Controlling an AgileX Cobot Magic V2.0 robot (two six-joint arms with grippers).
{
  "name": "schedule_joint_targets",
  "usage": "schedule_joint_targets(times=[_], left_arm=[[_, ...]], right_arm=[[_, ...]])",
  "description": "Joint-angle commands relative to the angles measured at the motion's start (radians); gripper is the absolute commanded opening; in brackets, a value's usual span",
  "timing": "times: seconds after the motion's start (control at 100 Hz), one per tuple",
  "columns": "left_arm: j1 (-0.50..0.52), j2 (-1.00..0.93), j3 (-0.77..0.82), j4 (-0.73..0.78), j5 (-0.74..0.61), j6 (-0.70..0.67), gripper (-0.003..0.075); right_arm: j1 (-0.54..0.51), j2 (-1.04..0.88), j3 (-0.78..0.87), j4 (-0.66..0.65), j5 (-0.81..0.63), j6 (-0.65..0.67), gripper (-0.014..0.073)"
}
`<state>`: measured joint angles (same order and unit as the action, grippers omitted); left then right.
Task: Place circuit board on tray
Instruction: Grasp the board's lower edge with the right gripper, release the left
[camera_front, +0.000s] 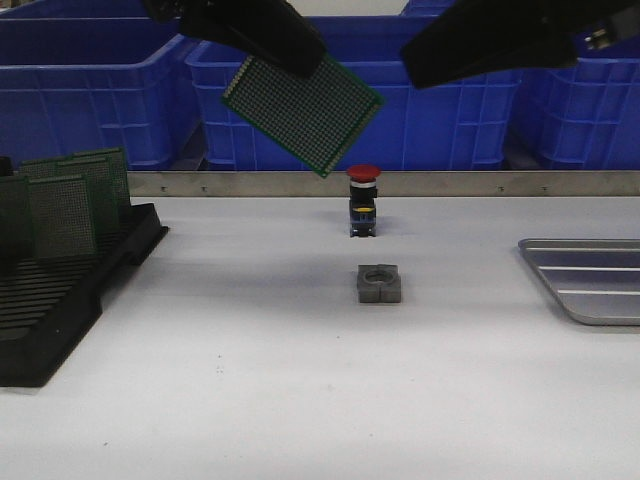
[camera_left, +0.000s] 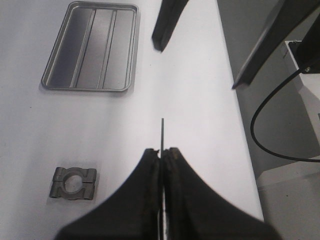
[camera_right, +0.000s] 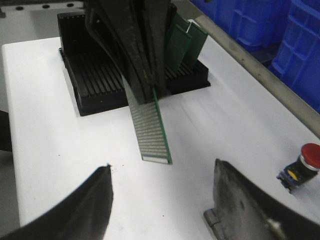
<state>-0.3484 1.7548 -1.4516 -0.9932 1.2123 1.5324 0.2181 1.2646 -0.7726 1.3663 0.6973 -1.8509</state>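
- The table (camera_front: 250, 400) is lying white and bare-looking around the red button switch (camera_front: 363, 200), which is standing near its middle; blue bins (camera_front: 90, 90) are lining the wall behind the switch.
- The black rack (camera_front: 60, 290) is sitting well to the left of the switch, holding a few upright green boards (camera_front: 75, 205).
- The tray (camera_front: 590, 280) is resting flat on the table well to the right of the switch, partly cut off at the edge of the front view; its ridged floor is showing nothing on it.
- The board (camera_front: 300, 112) is hanging in the air above and a little left of the switch, tilted, corner down, not yet over the tray.
- The left gripper (camera_left: 161, 152) is pinching the board by its upper edge, fingers (camera_left: 150, 165) closed tight on the thin edge.
- The right gripper (camera_right: 162, 190) is waiting just beside the board with its fingers (camera_right: 235, 195) partly open and holding nothing.
- A small grey metal block (camera_front: 379, 284) is lying just in front of the switch.
- Handling, as a judgement: the board is looking thin, light and stiff, with slick faces, so an edge pinch is suiting it, though it may pivot in the grip; setting it down flat and gently is sparing its corners.
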Motion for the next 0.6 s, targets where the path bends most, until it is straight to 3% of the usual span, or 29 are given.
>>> schedule_joint_targets(times=[0.0,0.32,0.42,0.59], left_arm=[[-0.010,-0.047,-0.029,-0.078,0.066,-0.010,-0.0020],[-0.010,-0.047,-0.029,-0.078,0.066,-0.010,-0.0020],[-0.010,-0.047,-0.029,-0.078,0.066,-0.010,-0.0020],[-0.010,-0.047,-0.029,-0.078,0.066,-0.010,-0.0020]], right_arm=[[0.026,0.049,-0.076,0.062,0.047,-0.026,0.0465],[0.109,0.258,-0.203,0.062,0.106,-0.025,0.0430],[0.119,0.278,-0.215,0.081,0.106,-0.024,0.0292],[0.119,0.281,-0.215,0.089,0.106,-0.024,-0.0034]])
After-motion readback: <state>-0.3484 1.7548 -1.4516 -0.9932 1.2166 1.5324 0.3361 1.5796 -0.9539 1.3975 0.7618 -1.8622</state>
